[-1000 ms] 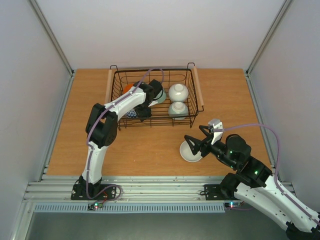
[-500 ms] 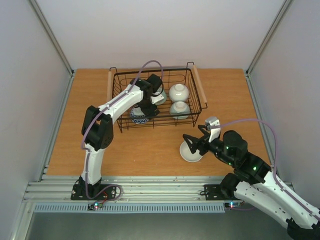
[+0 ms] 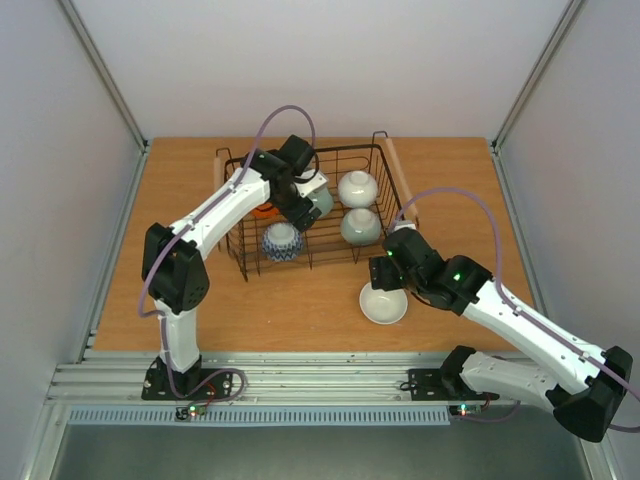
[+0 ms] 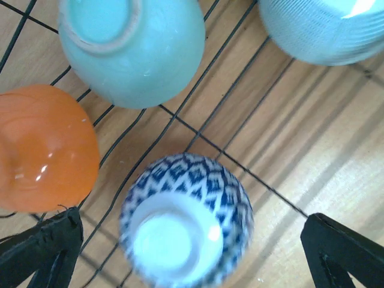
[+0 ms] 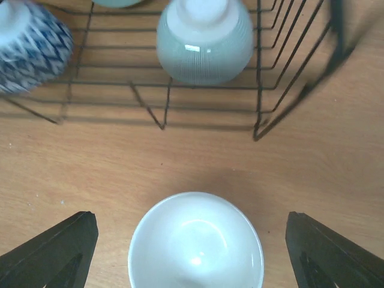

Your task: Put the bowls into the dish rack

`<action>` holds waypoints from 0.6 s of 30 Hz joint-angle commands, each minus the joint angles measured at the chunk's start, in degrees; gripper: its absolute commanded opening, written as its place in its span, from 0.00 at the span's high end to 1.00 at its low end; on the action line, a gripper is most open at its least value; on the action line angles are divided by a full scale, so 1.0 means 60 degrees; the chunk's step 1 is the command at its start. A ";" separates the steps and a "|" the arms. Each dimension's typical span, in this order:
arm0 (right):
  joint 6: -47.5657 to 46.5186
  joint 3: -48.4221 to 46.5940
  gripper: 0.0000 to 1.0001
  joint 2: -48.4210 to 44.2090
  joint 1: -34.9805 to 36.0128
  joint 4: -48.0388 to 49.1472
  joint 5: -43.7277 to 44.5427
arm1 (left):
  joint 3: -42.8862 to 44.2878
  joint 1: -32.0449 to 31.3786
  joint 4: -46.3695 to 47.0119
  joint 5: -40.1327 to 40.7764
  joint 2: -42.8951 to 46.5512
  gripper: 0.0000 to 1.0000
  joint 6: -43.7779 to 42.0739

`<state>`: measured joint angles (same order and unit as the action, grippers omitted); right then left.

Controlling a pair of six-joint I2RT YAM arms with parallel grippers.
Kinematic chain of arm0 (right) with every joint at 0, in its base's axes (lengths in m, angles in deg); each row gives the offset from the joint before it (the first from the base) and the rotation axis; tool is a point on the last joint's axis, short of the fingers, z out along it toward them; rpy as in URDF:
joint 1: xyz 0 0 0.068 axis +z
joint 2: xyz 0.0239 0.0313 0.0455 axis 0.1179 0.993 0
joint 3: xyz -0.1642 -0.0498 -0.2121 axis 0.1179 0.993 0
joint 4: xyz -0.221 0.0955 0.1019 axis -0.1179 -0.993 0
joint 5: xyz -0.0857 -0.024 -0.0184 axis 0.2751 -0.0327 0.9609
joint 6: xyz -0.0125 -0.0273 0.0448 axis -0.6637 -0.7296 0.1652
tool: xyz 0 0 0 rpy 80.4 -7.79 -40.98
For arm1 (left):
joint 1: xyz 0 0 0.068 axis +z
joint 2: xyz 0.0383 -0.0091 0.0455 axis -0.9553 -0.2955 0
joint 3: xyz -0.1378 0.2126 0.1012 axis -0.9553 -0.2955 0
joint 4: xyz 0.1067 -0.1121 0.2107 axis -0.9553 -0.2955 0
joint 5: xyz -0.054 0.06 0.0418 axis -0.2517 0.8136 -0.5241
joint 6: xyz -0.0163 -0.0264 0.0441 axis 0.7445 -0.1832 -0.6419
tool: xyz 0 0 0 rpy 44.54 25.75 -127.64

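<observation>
The black wire dish rack (image 3: 392, 172) holds five upside-down bowls: an orange one (image 3: 262, 207), a mint one (image 3: 320, 197), a cream one (image 3: 357, 185), a ribbed mint one (image 3: 360, 226) and a blue-and-white one (image 3: 282, 241). My left gripper (image 3: 293, 206) hangs open above the blue-and-white bowl (image 4: 186, 225), apart from it, with the orange bowl (image 4: 45, 147) to its left. A white bowl (image 3: 383, 304) stands upright on the table in front of the rack. My right gripper (image 3: 384, 274) is open above the white bowl (image 5: 196, 243), its fingers (image 5: 54, 252) on either side.
The rack's front wires (image 5: 258, 84) stand just beyond the white bowl. Bare wooden table (image 3: 300, 300) lies in front of the rack and to both sides. Grey walls close in the table on three sides.
My left gripper moved away from the blue-and-white bowl in the rack's front left and rose up and back. My right arm turned down over the white bowl.
</observation>
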<state>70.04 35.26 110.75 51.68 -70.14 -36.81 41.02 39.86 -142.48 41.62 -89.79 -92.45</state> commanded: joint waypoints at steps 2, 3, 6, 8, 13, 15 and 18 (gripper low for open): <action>0.0386 -0.0082 0.12 0.0122 -0.0009 -0.0217 0.0245 | -0.0486 -0.0009 0.0330 -0.0298 0.0690 0.01 0.0085; 0.0350 -0.0081 0.12 0.0236 0.0009 -0.0155 0.0250 | -0.0602 -0.0015 0.0365 -0.0284 0.0701 0.01 0.0070; 0.0195 -0.0029 0.11 0.0613 0.0001 0.0088 0.0203 | -0.0884 -0.0002 0.0522 -0.0270 0.0757 0.01 0.0051; 0.0190 -0.0020 0.11 0.0894 -0.0011 0.0146 0.0150 | -0.0972 -0.0003 0.0563 -0.0290 0.0795 0.01 0.0042; 0.0405 0.0117 0.12 0.1205 0.0000 0.0029 -0.0138 | -0.1214 0.0011 0.0921 -0.0846 0.1403 0.01 0.0036; 0.0637 0.0185 0.12 0.1108 -0.0005 -0.0223 -0.0167 | -0.1299 0.0015 0.1053 -0.1411 0.1774 0.01 0.0058; 0.1197 0.0331 0.14 0.0953 0.0000 -0.0657 -0.0445 | -0.1382 0.0023 0.1234 -0.2163 0.2278 0.01 0.0155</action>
<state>72.53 36.02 117.85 51.68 -70.86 -37.71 32.95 39.82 -139.31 35.96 -82.43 -92.40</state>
